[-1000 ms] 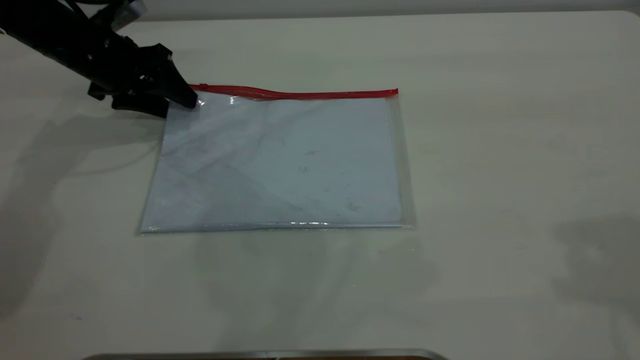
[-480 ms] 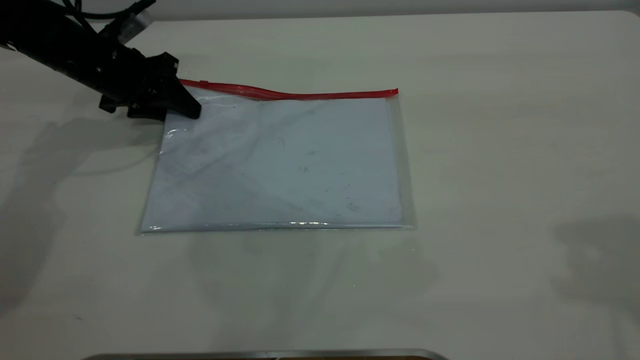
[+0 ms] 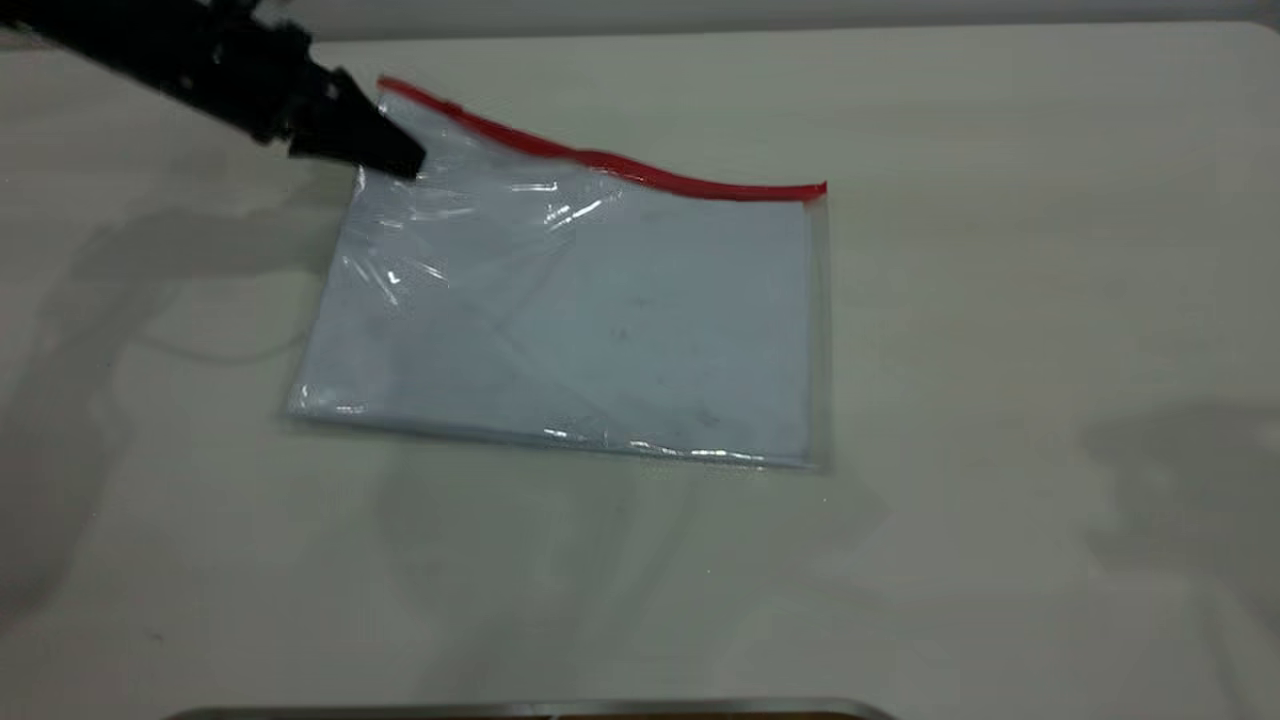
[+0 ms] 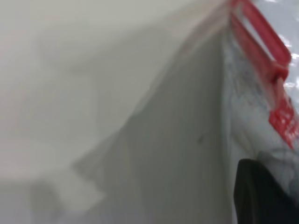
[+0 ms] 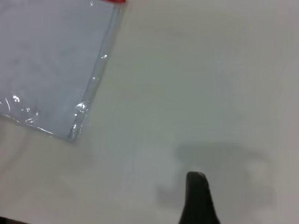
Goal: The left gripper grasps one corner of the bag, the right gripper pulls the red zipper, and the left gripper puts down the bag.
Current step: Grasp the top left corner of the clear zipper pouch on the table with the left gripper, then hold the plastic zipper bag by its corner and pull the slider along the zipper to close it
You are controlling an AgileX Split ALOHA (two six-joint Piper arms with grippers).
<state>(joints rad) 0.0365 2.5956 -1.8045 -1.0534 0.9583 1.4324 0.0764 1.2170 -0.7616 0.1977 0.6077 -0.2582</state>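
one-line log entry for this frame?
left gripper: shut on bag corner, raised | red zipper: untouched | right gripper: off bag, above table

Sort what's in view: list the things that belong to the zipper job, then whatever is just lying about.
Part of the job:
left claw, shut on the bag's lifted corner
bag
red zipper
right claw, waiting above bare table

Lying about:
metal edge at the table's near side

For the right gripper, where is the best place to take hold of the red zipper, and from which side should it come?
Probably the small slider tab, at the raised end of the red zipper beside the left gripper, which pinches that corner of the bag. Come from above on the open side toward the far end: the strip there lies on the table.
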